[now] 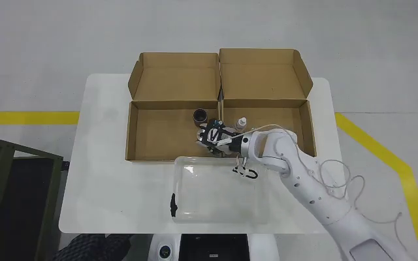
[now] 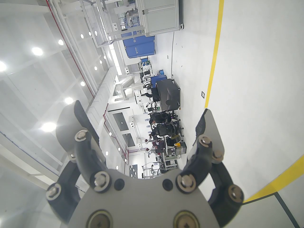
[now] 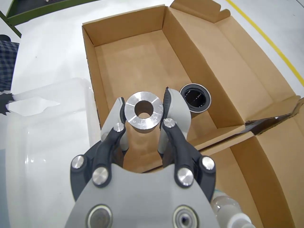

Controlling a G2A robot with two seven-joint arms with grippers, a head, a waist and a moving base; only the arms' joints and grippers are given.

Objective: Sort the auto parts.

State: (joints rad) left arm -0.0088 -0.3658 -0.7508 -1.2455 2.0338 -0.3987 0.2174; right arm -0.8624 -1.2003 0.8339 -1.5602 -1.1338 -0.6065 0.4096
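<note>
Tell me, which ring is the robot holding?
The silver ring: the right gripper has it between its jaws, above the box. The black ring is darker and sits loose on the box floor, with nothing gripping it.

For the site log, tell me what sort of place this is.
Probably a factory or robotics lab hall: the left wrist view shows a framed machine enclosure, a yellow floor line and rows of workstations.
</note>
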